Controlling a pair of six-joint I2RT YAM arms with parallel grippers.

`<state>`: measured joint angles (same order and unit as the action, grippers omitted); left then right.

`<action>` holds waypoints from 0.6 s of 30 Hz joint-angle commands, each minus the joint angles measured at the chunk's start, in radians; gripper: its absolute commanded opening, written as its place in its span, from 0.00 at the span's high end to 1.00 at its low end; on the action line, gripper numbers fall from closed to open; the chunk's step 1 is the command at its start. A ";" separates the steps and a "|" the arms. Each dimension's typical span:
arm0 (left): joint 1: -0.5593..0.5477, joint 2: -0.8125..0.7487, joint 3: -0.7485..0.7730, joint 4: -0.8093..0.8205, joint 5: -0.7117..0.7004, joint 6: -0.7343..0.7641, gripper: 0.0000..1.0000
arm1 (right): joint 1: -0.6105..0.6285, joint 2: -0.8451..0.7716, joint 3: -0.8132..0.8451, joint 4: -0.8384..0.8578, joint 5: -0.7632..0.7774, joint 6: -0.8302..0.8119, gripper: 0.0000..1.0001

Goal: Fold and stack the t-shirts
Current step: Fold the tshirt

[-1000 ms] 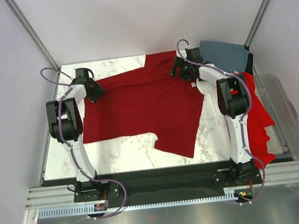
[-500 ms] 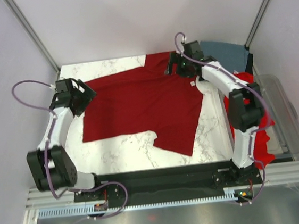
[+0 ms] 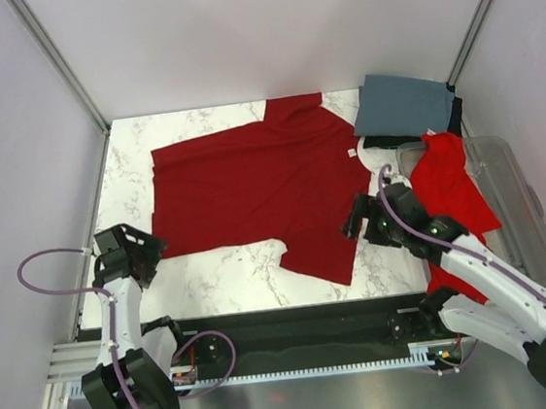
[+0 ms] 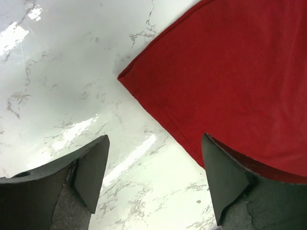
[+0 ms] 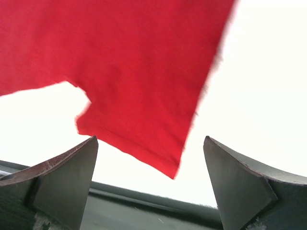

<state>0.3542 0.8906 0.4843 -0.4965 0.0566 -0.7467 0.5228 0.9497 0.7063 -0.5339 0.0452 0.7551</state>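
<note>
Crimson cloth fills most of the table: the crimson t-shirt (image 3: 252, 192) lies spread flat on the marble table (image 3: 222, 280). Its collar is toward the right and its hem toward the left, with one sleeve pointing at the far edge and the other at the near edge. In the far right corner the grey-blue t-shirt (image 3: 404, 103) sits folded on top of the black t-shirt (image 3: 384, 141), of which only a dark edge shows beneath it. Just on the near side of that pile the brighter red t-shirt (image 3: 453, 195) hangs unfolded over the rim of a clear plastic bin (image 3: 529, 226) at the table's right side, and part of it trails down toward the near edge. The left gripper (image 3: 149, 249) is over the marble just beside the near corner of the crimson hem. Its wrist view shows its fingers (image 4: 91, 167) spread wide, bare marble between them, and the hem corner (image 4: 230, 72) ahead, clear of both. The right gripper (image 3: 355, 220) is at the right edge of the near sleeve. Its wrist view is blurred, yet the fingers (image 5: 67, 177) plainly stand well apart and hold nothing, with the sleeve (image 5: 120, 62) below them. They do not touch the cloth.
</note>
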 commanded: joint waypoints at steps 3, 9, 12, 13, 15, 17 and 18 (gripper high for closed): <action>0.009 0.034 -0.027 0.131 0.005 -0.056 0.18 | 0.003 -0.196 -0.137 -0.060 0.048 0.061 0.02; 0.008 0.155 -0.038 0.196 -0.028 -0.060 0.28 | 0.005 -0.200 -0.194 -0.037 0.021 0.052 0.02; 0.008 0.220 -0.052 0.243 -0.020 -0.085 0.32 | 0.003 -0.189 -0.194 -0.020 0.036 0.036 0.02; 0.006 0.237 -0.056 0.274 -0.017 -0.089 0.34 | 0.005 -0.184 -0.194 -0.009 0.038 0.033 0.02; 0.006 0.289 -0.043 0.283 -0.031 -0.092 0.37 | 0.005 -0.163 -0.194 0.002 0.033 0.023 0.02; 0.006 0.324 -0.036 0.300 -0.037 -0.092 0.40 | 0.005 -0.143 -0.197 0.008 0.022 0.018 0.02; 0.006 0.332 -0.035 0.308 -0.040 -0.094 0.41 | 0.005 -0.137 -0.199 0.011 0.021 0.018 0.02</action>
<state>0.3580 1.1721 0.4561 -0.2207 0.0555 -0.8116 0.5228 0.7948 0.5106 -0.5678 0.0612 0.7883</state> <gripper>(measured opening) 0.597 0.982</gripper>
